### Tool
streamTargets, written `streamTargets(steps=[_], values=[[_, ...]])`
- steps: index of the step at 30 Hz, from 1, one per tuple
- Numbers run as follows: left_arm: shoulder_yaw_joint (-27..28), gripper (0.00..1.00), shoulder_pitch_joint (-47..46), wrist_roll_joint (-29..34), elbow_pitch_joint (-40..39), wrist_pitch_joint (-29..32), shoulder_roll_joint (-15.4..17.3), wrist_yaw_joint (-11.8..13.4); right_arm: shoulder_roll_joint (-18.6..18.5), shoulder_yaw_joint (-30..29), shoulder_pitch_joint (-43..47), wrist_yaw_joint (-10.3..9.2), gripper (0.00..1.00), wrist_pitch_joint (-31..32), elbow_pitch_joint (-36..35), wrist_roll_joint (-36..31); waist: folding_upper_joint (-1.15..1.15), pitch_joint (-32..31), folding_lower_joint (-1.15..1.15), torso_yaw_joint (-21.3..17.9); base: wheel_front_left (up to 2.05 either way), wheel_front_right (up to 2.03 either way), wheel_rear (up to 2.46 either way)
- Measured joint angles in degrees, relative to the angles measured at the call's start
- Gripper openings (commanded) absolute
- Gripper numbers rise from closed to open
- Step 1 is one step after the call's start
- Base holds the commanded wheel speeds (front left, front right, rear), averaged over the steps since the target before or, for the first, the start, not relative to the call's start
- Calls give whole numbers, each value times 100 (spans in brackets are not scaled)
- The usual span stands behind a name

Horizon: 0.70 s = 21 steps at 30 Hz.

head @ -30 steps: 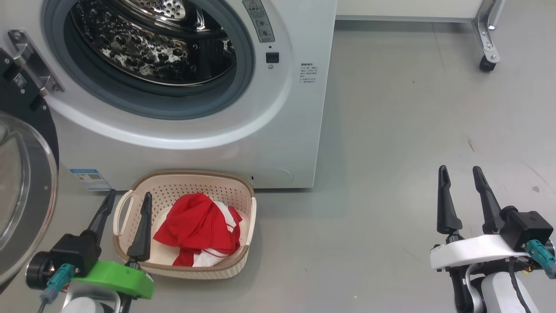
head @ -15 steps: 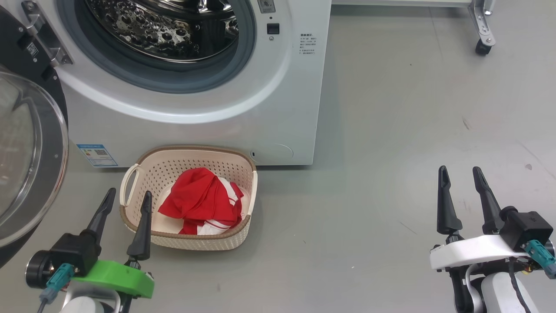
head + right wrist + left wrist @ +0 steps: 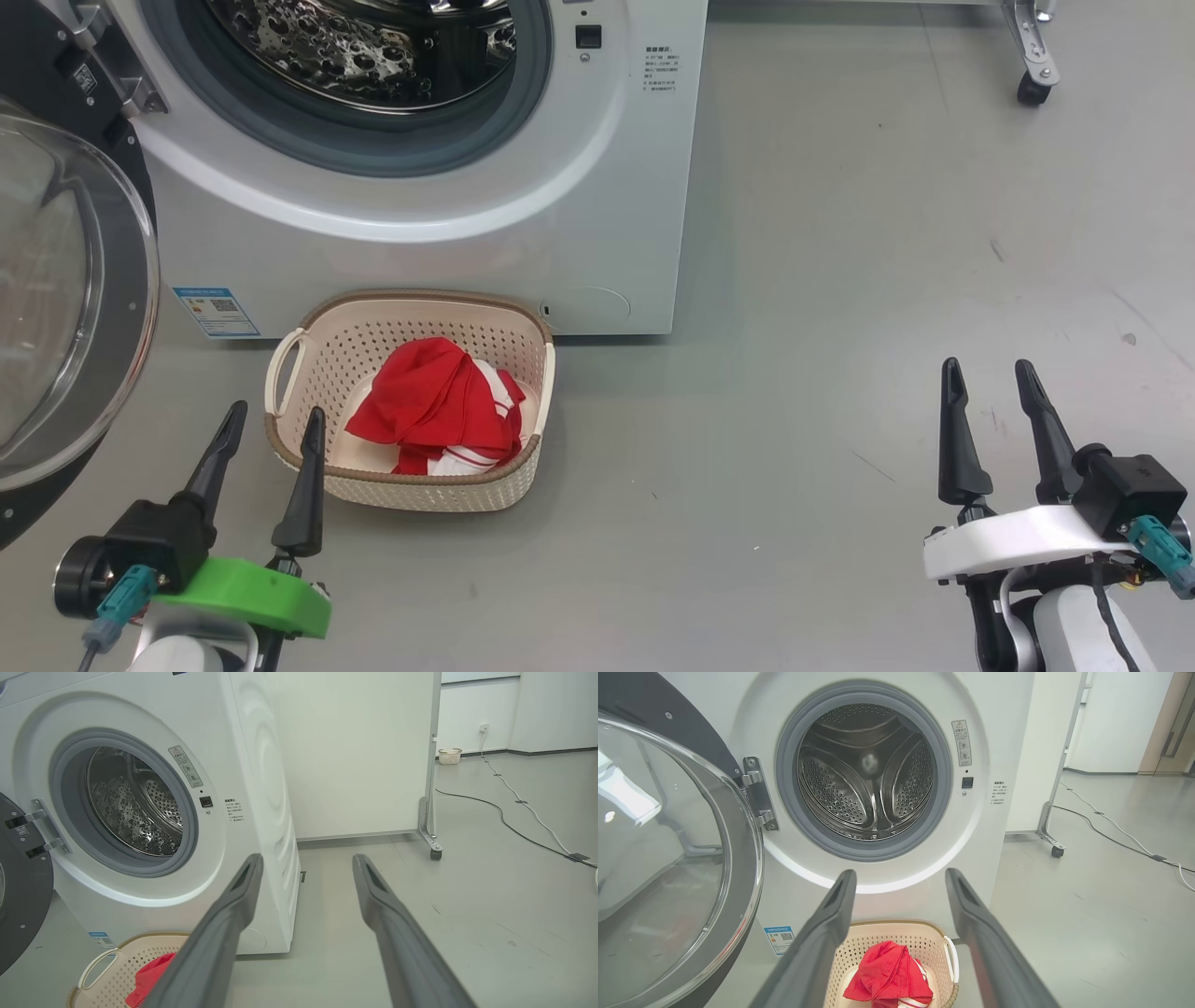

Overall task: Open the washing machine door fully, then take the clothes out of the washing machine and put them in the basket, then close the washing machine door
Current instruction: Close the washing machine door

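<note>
Clothes (image 3: 432, 401) lie in basket (image 3: 411, 490) just beside empty left claw (image 3: 270, 432).

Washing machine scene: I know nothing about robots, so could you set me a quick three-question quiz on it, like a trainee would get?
1. True or false: the washing machine door is shut.
2. Where are the clothes? A) in the drum B) in the basket C) on the floor
3. Fill in the gap: the left gripper and the right gripper both stand ____, holding nothing.

Key
1. False: it hangs wide open.
2. B
3. open
</note>
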Motion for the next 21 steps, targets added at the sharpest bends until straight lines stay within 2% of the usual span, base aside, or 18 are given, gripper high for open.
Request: streamTargets(steps=[21], values=[[-9, 100, 16, 1, 0, 0, -2, 0, 0, -1, 0, 0, 100, 0, 35, 0, 0, -61, 0, 1, -3, 3, 0]])
